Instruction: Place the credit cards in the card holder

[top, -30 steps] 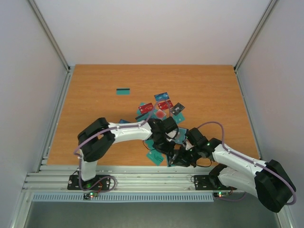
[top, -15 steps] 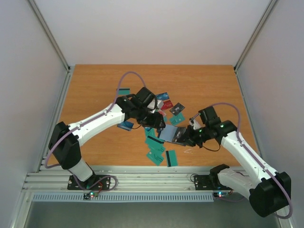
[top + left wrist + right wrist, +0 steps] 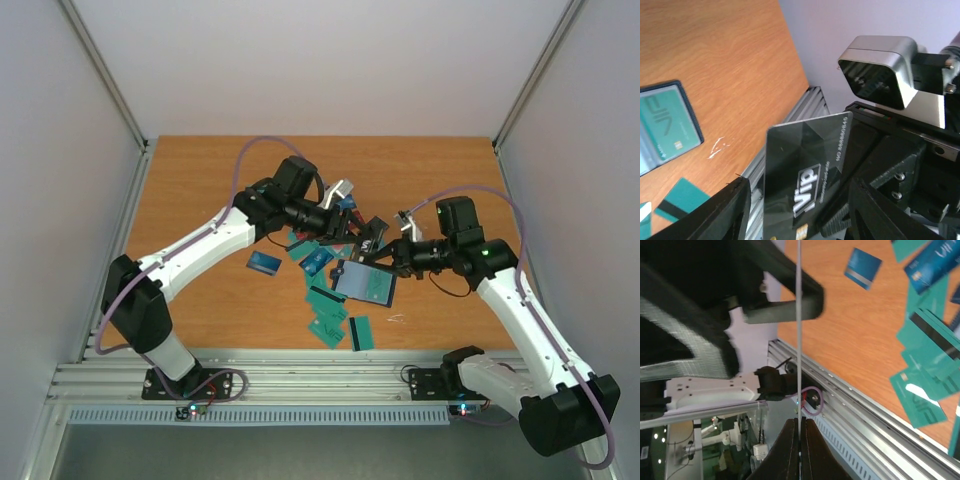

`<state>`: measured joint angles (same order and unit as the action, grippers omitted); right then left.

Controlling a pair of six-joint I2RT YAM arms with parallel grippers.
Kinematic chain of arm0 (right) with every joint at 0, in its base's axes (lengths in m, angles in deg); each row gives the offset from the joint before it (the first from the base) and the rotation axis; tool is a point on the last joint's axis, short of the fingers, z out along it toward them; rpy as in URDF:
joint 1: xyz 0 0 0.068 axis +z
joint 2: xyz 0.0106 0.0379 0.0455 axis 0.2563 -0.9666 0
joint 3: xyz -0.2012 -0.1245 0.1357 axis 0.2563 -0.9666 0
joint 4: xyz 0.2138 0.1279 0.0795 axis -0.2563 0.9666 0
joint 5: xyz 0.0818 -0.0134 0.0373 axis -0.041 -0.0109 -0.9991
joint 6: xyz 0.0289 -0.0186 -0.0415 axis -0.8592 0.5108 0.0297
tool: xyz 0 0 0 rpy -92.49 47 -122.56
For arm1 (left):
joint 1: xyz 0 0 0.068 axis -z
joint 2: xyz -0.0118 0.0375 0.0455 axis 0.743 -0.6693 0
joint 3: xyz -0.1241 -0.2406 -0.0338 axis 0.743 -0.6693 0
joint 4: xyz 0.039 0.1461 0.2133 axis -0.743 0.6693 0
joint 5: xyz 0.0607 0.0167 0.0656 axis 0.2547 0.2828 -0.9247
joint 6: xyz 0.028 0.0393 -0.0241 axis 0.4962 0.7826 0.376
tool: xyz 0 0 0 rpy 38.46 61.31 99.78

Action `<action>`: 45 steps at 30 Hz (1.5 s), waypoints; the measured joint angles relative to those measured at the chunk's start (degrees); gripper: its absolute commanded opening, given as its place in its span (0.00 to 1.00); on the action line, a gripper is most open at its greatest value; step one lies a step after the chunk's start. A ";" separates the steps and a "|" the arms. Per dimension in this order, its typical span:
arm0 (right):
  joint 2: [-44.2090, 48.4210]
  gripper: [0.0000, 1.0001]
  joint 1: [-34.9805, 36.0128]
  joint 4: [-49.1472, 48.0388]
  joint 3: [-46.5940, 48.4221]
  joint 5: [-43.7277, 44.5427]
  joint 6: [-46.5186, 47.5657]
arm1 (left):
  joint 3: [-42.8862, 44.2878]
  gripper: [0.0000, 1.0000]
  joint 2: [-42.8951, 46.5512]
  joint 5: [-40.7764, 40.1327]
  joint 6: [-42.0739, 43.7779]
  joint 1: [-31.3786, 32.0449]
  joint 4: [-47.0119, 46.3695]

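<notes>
My right gripper (image 3: 384, 254) (image 3: 800, 422) is shut on a dark grey "Vip" credit card (image 3: 805, 170), seen edge-on as a thin line (image 3: 799, 330) in the right wrist view and held above the table. My left gripper (image 3: 350, 226) (image 3: 797, 187) is open, one finger on each side of that card's face. The navy card holder (image 3: 362, 283) (image 3: 696, 131) lies open on the table below with a teal card (image 3: 662, 120) in it. More credit cards lie around it: teal ones (image 3: 325, 300) (image 3: 927, 340) and a blue one (image 3: 263, 262) (image 3: 862, 268).
An aluminium rail (image 3: 300, 365) (image 3: 865, 405) runs along the table's near edge. Walls (image 3: 60, 150) close in both sides and the back. The two grippers face each other closely over the card pile; red and blue cards (image 3: 352, 208) lie partly under the left gripper.
Both grippers have moved from near the front edge to the middle of the table. My right gripper has risen off the card holder with the dark card, and my left gripper has come up to it.
</notes>
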<state>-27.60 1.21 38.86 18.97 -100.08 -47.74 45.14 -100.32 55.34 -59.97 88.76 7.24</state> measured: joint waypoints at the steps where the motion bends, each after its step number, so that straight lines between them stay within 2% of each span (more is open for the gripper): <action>1: 0.17 0.01 -0.02 -0.94 0.26 -0.72 -0.02 | 0.02 0.50 -0.09 0.87 -0.87 -0.13 -1.09; 7: 1.31 0.01 -0.24 -5.73 0.96 -3.08 -0.55 | 0.28 0.36 -0.11 3.13 -2.58 -0.33 -3.37; 9: 1.64 0.01 -0.59 -6.93 0.94 -3.45 -1.25 | 0.28 0.26 -0.09 3.34 -2.64 -0.39 -3.85; 12: 2.21 0.01 -1.14 -8.55 0.52 -3.91 -2.56 | -0.07 0.04 0.35 3.87 -3.06 -0.63 -5.70; 13: 2.38 0.01 -1.33 -8.81 0.39 -4.24 -2.99 | -0.46 0.01 0.79 3.93 -3.34 -0.74 -6.38; 17: 2.71 0.03 -1.66 -11.08 -0.22 -5.62 -4.13 | -2.73 0.00 3.48 5.31 -4.52 -1.14 -11.21; 20: 2.91 0.32 -1.73 -12.22 -0.17 -6.47 -4.66 | -4.35 0.00 4.72 5.77 -5.95 -1.25 -14.23; 22: 2.69 0.36 -2.05 -12.24 -0.04 -6.10 -4.92 | -4.70 0.00 4.87 5.73 -7.06 -1.22 -15.74; 33: 1.79 0.17 -7.78 -19.61 0.66 -7.15 -10.29 | -7.34 0.00 5.60 3.37 -12.83 -1.18 -22.99; 42: 0.26 0.02 -8.90 -25.00 0.66 -9.55 -13.79 | -7.41 0.00 5.62 3.02 -15.91 -1.42 -26.69; 45: 0.26 0.01 -8.96 -26.34 0.66 -10.01 -14.49 | -7.61 0.00 5.57 3.08 -16.37 -1.62 -27.26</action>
<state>-27.34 -7.76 12.52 19.63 -110.09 -62.23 37.53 -94.74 58.42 -76.34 87.14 -20.01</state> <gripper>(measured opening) 0.025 0.011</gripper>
